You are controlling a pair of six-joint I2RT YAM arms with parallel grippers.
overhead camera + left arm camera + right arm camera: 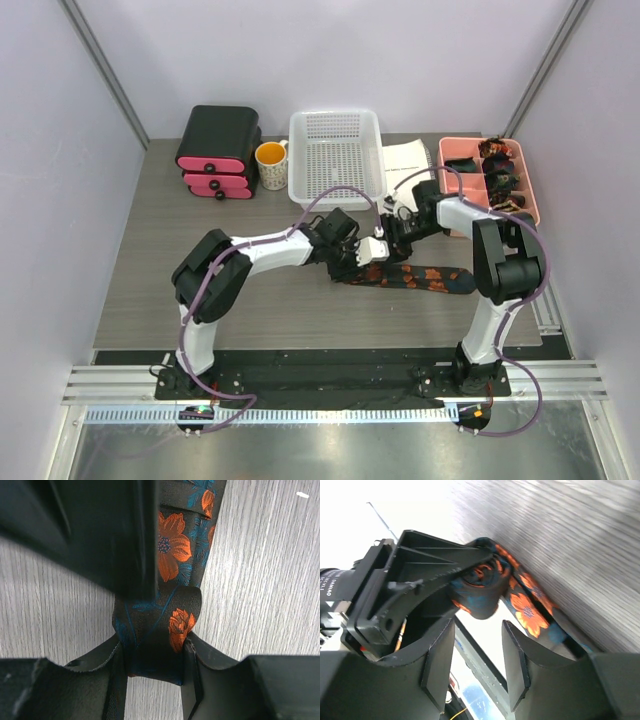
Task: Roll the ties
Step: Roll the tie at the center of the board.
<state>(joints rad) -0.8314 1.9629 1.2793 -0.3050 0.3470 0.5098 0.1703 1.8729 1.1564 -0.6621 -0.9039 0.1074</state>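
A dark tie with orange flowers lies on the table, its loose length running right from the two grippers. My left gripper is shut on the rolled end of the tie; in the top view this gripper sits at the strip's left end. My right gripper is open and empty. It faces the small coil, which the left gripper's fingers pinch just beyond its tips. In the top view the right gripper is close beside the left one.
A pink tray at the back right holds several coiled ties. A white basket, a sheet of paper, a yellow mug and a black and pink drawer box stand along the back.
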